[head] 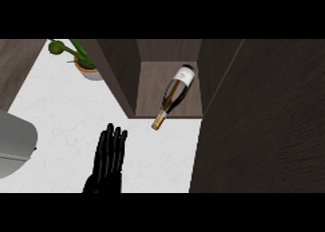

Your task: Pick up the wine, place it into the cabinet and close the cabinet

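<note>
Wine [175,93] lying in cabinet [222,81], up-right of flat, empty left hand [108,156].

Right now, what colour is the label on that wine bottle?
White, on the dark bottle lying in the cabinet; the head view shows it best.
</note>
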Available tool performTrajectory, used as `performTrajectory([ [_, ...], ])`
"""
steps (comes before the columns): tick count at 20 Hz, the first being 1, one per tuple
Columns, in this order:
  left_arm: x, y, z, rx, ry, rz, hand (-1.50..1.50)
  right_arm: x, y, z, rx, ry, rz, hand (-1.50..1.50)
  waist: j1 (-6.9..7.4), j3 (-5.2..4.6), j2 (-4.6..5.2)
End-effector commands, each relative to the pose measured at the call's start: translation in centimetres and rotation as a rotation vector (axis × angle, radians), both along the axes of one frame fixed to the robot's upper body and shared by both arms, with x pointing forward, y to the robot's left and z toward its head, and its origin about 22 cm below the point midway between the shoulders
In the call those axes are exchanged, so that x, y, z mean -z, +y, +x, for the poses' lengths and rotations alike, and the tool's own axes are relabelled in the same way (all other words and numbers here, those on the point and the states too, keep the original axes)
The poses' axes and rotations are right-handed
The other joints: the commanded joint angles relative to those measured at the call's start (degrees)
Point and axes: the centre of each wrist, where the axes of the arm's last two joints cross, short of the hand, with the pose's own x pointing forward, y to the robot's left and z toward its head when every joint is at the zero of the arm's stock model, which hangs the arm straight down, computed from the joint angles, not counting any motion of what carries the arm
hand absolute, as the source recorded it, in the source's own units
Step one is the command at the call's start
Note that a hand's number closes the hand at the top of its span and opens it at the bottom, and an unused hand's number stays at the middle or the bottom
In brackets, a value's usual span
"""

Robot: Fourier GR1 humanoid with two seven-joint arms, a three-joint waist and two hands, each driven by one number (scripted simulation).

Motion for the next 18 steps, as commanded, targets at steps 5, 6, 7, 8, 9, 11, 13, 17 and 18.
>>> performTrajectory([
  [5,-1.0,4.3,-1.7,0.063,-0.019,0.02,-1.5,-0.3,-0.5,-2.0,-0.149,-0.017,0.008,1.5,-0.12,-0.03,0.08],
  [6,-2.6,6.3,-1.7,0.077,-0.014,0.028,-1.5,-0.8,0.0,-2.3,-0.142,-0.033,-0.005,1.5,0.05,-0.05,0.03],
  [7,-2.1,6.6,-2.3,0.076,-0.005,0.029,-1.5,-0.4,0.1,-3.2,-0.16,0.005,-0.005,1.5,-0.08,-0.05,-0.01],
  [8,-0.4,5.6,-2.4,0.059,-0.013,0.033,-1.5,-0.1,-0.3,-3.0,-0.188,0.016,0.0,1.5,-0.22,-0.03,0.04],
  [9,-1.4,7.1,-2.0,0.048,-0.007,0.019,-1.5,-0.2,0.8,-3.0,-0.224,0.068,0.023,1.5,0.01,-0.08,0.0],
  [11,-0.7,7.7,-2.4,0.047,-0.006,0.016,-1.5,0.1,0.7,-3.1,-0.258,0.122,0.071,1.5,-0.02,-0.08,-0.01],
  [13,-2.6,7.8,-3.4,0.03,-0.009,0.034,-1.5,0.3,1.3,-4.0,-0.288,0.156,0.09,1.5,0.08,-0.01,-0.2],
  [17,-3.7,11.8,-2.5,0.005,-0.045,0.033,-1.5,1.2,1.5,-4.0,-0.311,0.201,0.101,1.5,0.34,-0.02,-0.11],
  [18,-3.6,11.6,-1.4,-0.004,-0.051,0.005,-1.5,0.4,2.2,-4.5,-0.36,0.206,0.075,1.5,0.02,-0.07,-0.03],
])
